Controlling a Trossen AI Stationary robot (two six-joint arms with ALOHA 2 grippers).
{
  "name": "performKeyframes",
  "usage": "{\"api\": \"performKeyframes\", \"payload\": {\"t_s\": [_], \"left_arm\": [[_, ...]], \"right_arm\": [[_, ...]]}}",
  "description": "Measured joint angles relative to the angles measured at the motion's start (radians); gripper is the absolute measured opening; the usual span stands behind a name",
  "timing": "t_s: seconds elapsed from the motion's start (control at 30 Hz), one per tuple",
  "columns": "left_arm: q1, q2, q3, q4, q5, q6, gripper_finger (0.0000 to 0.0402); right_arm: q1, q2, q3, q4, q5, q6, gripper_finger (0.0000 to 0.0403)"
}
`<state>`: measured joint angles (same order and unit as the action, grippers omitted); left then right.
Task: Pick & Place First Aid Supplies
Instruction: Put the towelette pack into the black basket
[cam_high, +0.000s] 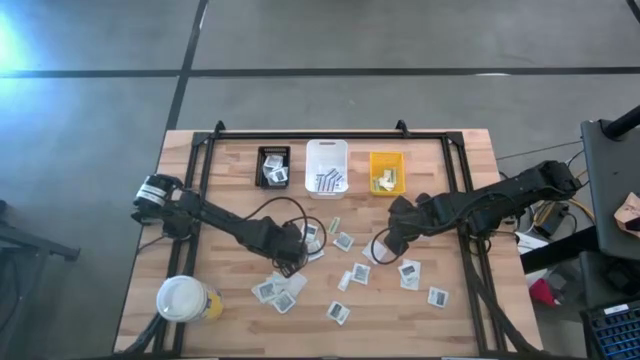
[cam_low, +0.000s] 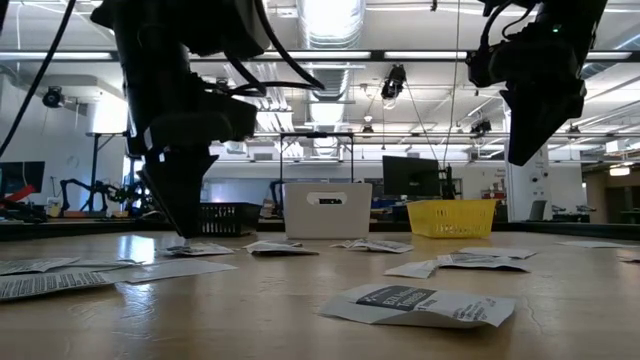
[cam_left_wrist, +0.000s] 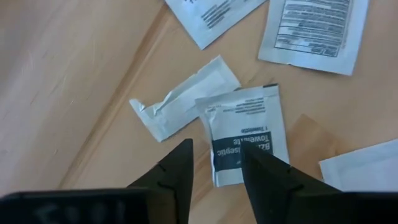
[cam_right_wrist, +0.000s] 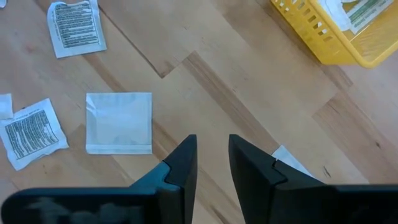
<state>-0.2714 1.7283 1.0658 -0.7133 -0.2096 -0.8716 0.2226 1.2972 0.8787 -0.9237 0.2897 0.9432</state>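
A printed packet (cam_low: 415, 303) lies nearest on the tabletop (cam_high: 460, 320). Some supplies are already in the three far bins (cam_high: 330, 167), but many packets remain scattered. The left tool (cam_left_wrist: 214, 177) stands apart over a towelette packet (cam_left_wrist: 244, 134); the right tool (cam_right_wrist: 211, 163) is apart, empty.

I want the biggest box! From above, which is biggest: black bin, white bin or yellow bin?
1. White bin, clearly largest.
2. Yellow bin.
3. Black bin.
The yellow and black bins look close in size; yellow seems slightly larger, but only just.
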Motion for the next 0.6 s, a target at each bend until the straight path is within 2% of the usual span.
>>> {"api": "performKeyframes", "payload": {"t_s": [0.43,0.6], "left_arm": [[0.037,-0.002,-0.065,0.067,0.034,0.006,0.0123],[0.040,-0.004,-0.081,0.076,0.043,0.007,0.0119]], "right_arm": [[0.000,0.000,0.000,0.018,0.000,0.000,0.0069],[0.000,0.000,0.000,0.019,0.000,0.000,0.0072]]}}
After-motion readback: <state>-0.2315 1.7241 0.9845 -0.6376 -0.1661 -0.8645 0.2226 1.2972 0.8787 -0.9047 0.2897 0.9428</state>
